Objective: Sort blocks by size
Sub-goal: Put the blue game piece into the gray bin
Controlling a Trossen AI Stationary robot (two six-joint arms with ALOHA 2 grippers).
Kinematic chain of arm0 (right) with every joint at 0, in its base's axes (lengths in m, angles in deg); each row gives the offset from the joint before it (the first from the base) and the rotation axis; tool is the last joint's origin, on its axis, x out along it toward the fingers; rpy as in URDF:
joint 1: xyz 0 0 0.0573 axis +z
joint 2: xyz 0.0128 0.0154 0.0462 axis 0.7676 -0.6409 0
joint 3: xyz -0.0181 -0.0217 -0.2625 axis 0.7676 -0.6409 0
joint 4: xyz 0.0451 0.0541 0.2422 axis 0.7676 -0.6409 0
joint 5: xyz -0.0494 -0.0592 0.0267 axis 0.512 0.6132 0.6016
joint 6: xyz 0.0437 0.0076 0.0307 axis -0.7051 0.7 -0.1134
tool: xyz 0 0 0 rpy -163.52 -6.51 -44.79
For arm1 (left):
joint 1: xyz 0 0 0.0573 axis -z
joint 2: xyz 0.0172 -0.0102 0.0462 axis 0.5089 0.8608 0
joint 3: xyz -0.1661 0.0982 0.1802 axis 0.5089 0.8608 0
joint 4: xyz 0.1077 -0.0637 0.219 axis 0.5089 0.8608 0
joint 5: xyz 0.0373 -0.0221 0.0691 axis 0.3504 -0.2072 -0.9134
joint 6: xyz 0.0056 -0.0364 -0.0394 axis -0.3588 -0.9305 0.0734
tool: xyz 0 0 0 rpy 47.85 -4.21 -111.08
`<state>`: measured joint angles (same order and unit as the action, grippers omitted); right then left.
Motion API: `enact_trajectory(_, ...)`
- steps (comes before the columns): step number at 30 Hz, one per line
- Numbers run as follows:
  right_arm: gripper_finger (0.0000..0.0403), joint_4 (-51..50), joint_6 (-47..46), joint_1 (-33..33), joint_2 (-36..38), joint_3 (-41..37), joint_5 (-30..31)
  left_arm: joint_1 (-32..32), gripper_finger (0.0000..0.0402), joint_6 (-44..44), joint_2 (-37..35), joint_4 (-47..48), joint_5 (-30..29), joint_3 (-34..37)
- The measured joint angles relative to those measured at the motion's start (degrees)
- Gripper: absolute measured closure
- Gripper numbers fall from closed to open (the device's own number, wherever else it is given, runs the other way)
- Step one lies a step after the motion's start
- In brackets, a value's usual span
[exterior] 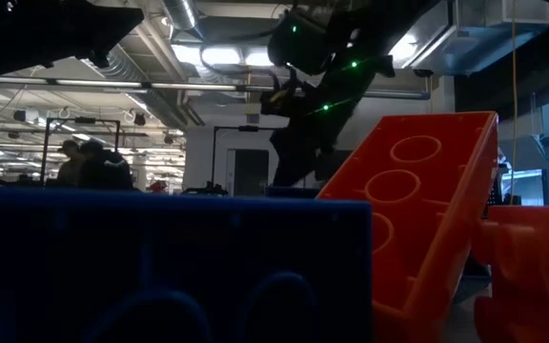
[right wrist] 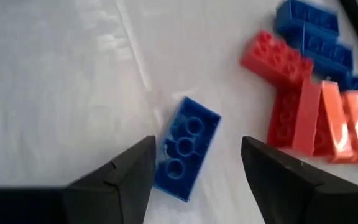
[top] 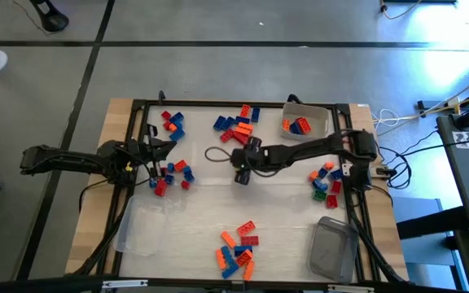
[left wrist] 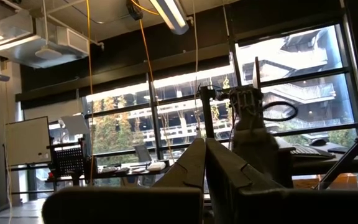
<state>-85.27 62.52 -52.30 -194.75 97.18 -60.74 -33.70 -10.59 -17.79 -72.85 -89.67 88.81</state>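
Near the table's (top: pixel 218 203) middle, your right pincer (right wrist: pixel 197 165) hangs — fingers apart — over a blue block (right wrist: pixel 185 148). At the left edge, your left pincer (top: pixel 172 146) stays out of it — fingers together.

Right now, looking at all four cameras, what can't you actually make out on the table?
- Low view: a dark blue block and an orange block against the lens hide nearly the whole table.
- Left wrist view: the left hand, shut, points at the room's windows; no blocks show.
- Right wrist view: the open right hand frames a blue block; the pile beside it is cut off by the edge.
- High view: stud counts in the clear tub are too small to read.
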Motion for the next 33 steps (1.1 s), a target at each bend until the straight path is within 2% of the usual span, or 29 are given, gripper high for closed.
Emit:
enact_trajectory(7, 0.0166, 1.3, -6.4, -3.2, -2.2, 0.0, -4.4, 0.0, 0.0402, 0.1, 0.0, 0.1, 0.0, 0.0)
enact_trajectory(14, 0.0166, 1.9, -7.9, -2.6, -3.4, 0.0, -7.2, 0.0, 0.0402, 0.1, 0.0, 0.1, 0.0, 0.0)
enact_trajectory(25, 0.0166, -0.1, -5.1, -2.7, -4.2, 0.1, -6.8, 0.0, 0.0402, 0.1, 0.0, 0.0, 0.0, 0.0)
enact_trajectory(33, 0.0166, -7.7, -11.4, -2.7, 1.3, 0.1, -2.1, 0.0, 0.0402, 0.1, 0.0, 0.0, 0.0, 0.0)
